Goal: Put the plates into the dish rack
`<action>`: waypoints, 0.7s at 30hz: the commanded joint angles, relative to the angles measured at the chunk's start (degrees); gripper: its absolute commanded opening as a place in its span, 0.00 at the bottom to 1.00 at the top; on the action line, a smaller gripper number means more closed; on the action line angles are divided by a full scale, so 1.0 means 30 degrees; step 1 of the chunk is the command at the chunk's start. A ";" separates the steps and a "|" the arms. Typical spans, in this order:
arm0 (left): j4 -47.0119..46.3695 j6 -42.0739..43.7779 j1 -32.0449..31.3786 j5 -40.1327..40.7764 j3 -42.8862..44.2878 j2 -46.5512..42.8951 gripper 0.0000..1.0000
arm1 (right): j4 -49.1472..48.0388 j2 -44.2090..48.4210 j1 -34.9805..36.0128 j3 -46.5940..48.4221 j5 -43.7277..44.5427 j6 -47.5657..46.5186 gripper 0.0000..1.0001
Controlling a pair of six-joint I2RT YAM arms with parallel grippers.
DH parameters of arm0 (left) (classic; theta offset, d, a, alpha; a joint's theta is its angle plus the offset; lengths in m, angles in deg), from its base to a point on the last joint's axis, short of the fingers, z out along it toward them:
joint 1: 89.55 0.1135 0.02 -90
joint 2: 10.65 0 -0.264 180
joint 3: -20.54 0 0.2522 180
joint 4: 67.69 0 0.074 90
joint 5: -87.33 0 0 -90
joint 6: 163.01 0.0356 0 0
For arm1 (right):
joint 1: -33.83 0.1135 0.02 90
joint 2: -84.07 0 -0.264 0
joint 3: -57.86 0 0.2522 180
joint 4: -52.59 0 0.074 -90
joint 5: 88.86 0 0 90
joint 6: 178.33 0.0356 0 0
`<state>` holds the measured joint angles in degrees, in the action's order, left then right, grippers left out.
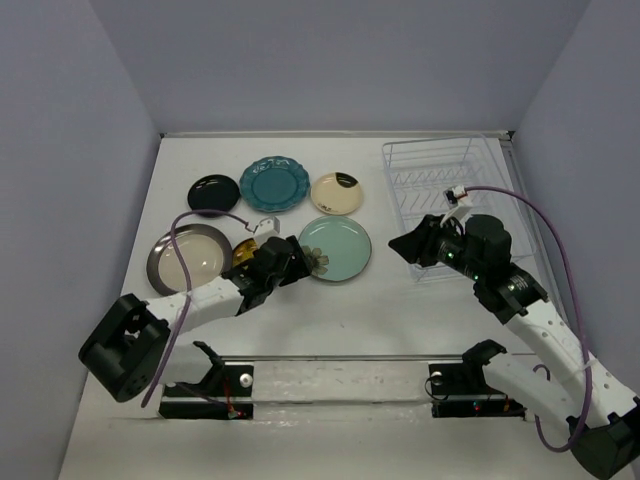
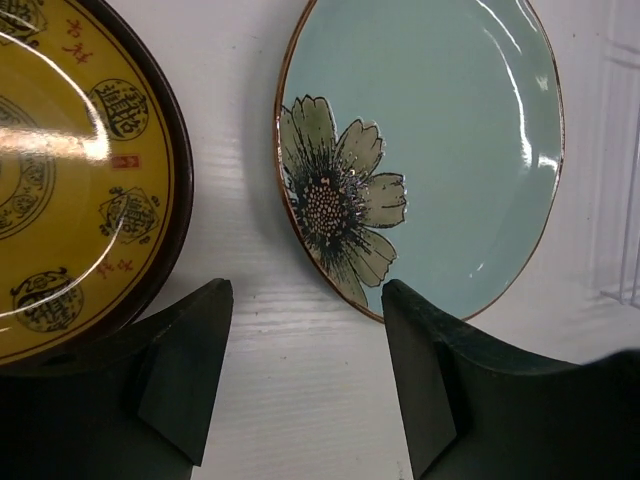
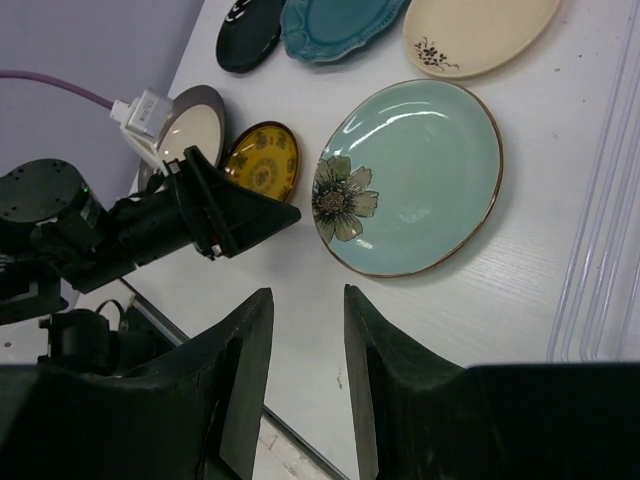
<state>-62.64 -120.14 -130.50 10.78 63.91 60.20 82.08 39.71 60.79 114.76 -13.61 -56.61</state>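
Six plates lie flat on the white table: black (image 1: 214, 194), scalloped teal (image 1: 273, 184), cream (image 1: 338, 193), mint with a flower (image 1: 336, 248), silver (image 1: 188, 258), and small yellow patterned (image 1: 245, 251), partly under my left arm. The clear plastic dish rack (image 1: 440, 195) stands at the back right with no plates in it. My left gripper (image 2: 307, 290) is open over bare table between the yellow plate (image 2: 70, 180) and the mint plate (image 2: 440, 150). My right gripper (image 3: 308, 292) hovers in front of the rack, jaws narrowly open and holding nothing, facing the mint plate (image 3: 420, 170).
The two arm bases and a rail run along the near edge (image 1: 340, 375). A purple cable (image 1: 545, 225) loops over the right arm beside the rack. Grey walls close in the table on the left, back and right.
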 commanded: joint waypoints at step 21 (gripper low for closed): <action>-0.6527 -0.2421 -0.0266 0.2984 0.0534 0.6150 0.06 | -0.1521 -0.0389 -0.0022 0.0241 -0.0828 0.0030 0.40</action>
<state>-77.22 -126.17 -131.07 14.83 67.38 78.58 80.85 38.62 60.79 114.73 -15.22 -56.54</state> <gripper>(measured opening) 0.198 0.403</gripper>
